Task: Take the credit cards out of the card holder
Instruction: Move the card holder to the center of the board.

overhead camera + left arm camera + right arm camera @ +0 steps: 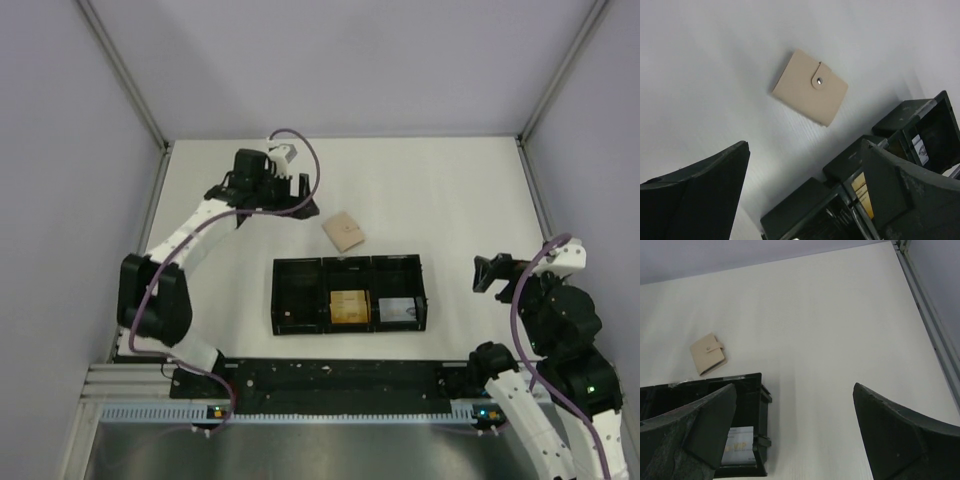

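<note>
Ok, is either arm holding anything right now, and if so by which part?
Nothing is held. The left gripper and the right gripper are both open and empty; the card holder lies shut on the table, clear of both.

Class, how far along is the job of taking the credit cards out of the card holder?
Done: nothing evident. The tan bi-fold card holder lies snapped shut on the white table. In hand: nothing; the left gripper and right gripper are open and empty. A pale card lies in the right compartment of the black tray, origin unclear. Left: unsnap the holder and draw out the cards.
</note>
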Action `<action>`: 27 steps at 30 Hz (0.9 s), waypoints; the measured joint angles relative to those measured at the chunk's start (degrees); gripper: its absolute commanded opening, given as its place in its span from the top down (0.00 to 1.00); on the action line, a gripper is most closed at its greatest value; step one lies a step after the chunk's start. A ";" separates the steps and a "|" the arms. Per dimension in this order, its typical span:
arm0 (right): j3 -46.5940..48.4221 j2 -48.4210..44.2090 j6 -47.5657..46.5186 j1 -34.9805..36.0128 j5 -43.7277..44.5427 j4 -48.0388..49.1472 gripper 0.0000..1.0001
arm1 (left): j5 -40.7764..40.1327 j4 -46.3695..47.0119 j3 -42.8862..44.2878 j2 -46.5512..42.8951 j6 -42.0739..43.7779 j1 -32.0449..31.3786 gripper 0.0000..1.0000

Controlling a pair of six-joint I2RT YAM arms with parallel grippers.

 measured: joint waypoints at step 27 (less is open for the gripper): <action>-1.40 -0.35 -0.24 1.40 -3.48 1.40 0.01 | 14.23 5.09 28.46 42.80 -2.47 -2.47 0.29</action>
